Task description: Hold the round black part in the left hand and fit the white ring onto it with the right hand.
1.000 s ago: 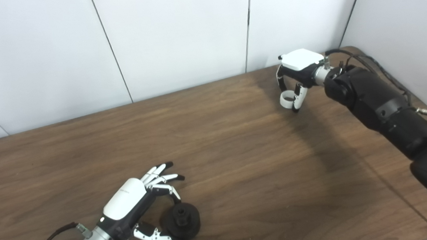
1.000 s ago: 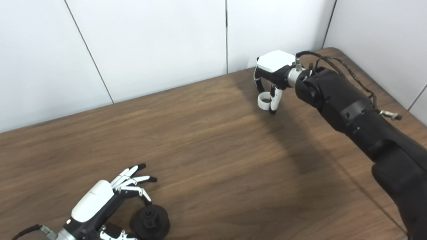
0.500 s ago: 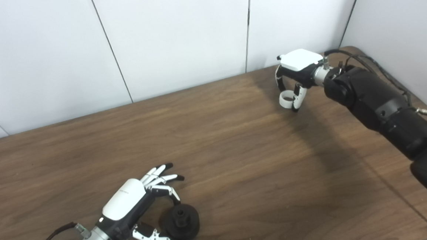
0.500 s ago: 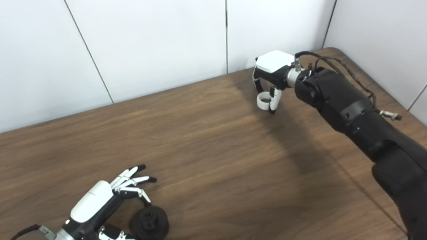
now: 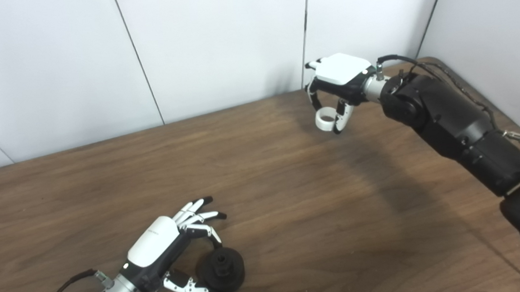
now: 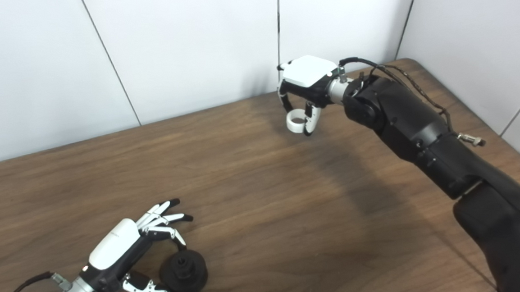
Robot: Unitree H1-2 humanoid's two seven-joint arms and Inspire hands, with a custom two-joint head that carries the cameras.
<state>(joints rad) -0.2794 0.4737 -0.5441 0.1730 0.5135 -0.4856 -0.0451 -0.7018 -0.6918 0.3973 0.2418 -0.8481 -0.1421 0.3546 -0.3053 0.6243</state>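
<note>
Fingers (image 5: 340, 114) of the right hand (image 5: 335, 89) are curled down and pinching the white ring (image 5: 325, 118), which hangs level beneath the palm, lifted clear above the surface (image 5: 290, 198). At the near left, the left hand (image 5: 171, 248) lies low, a finger and the thumb hooked around the round black part (image 5: 221, 269), which sits flat on the wood with its raised hub pointing up; the other fingers (image 5: 198, 208) fan out loosely, away from the part. So the ring is high at the far right, the black part is down by the left hand's thumb, and the two are well apart, with a wide stretch of wood between them. The surface is dark brown wood grain, its far right corner rounded just behind the right hand's dark forearm (image 5: 448, 121). A soft shadow falls across the wood under that arm. Behind both hands stand plain white wall panels (image 5: 217, 44) with thin dark seams, meeting in a corner at the right.
</note>
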